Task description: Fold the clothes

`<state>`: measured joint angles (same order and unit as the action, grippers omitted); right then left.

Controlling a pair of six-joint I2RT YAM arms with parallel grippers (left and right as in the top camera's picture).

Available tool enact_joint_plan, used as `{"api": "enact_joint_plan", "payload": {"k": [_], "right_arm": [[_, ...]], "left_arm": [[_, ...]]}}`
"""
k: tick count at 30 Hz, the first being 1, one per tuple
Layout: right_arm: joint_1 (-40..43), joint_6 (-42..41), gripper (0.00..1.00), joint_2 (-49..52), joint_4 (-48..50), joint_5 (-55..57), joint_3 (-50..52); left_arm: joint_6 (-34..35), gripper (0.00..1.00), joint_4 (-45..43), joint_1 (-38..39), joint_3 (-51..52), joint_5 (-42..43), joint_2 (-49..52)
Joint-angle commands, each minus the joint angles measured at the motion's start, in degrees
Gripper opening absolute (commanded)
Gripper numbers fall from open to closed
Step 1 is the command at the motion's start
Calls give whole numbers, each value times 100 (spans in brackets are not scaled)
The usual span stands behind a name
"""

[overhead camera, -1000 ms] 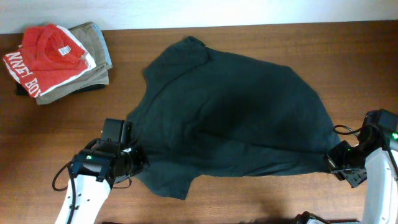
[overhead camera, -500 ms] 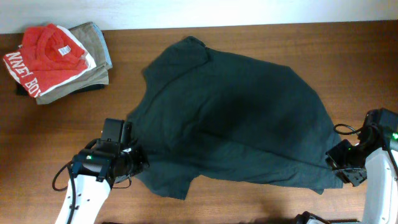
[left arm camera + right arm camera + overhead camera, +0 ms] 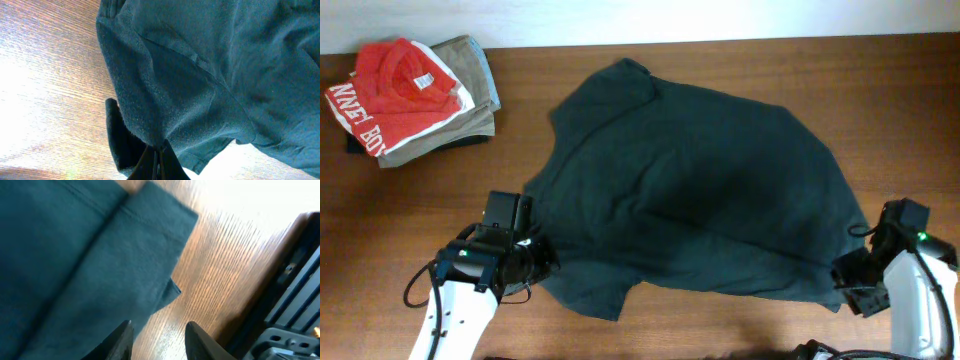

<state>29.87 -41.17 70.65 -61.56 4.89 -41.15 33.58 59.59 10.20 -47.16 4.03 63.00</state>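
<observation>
The large, soft, very dark green-black T-shirt (image 3: 690, 180) is spread, rumpled and unfolded, across the middle of the brown wooden table (image 3: 740, 60). Its near-right hem corner has just been released. The right gripper (image 3: 159, 328) is now spread and empty, and the corner lies flat just ahead of it. The left gripper (image 3: 156, 155) is kept pressed together, pinching the near-left edge. A fresh grasp is judged necessary before any fold.

Brown wood-grain table (image 3: 380, 220), bright glare
</observation>
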Motion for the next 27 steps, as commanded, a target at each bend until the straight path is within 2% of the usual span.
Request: {"api": "enact_joint_plan", "payload": {"k": [1, 2, 3, 4, 9, 14, 27], "right_arm": [[28, -177, 38, -92, 199, -83, 293], [39, -179, 38, -92, 225, -81, 302], [120, -184, 48, -92, 225, -157, 308], [275, -203, 50, -94, 219, -284, 328], [1344, -343, 50, -94, 286, -398, 651], [2135, 356, 49, -92, 531, -1080, 938], [2264, 584, 49, -85, 1047, -1180, 1139]], "left_arm": [[-96, 2, 37, 13, -90, -87, -72], [-96, 2, 48, 13, -90, -87, -72], [-96, 2, 50, 13, -90, -90, -72], [-96, 3, 50, 13, -90, -90, -72], [-197, 5, 55, 13, -90, -90, -72], [-201, 6, 52, 13, -90, -90, -72], [-201, 6, 50, 13, -90, -87, -72]]}}
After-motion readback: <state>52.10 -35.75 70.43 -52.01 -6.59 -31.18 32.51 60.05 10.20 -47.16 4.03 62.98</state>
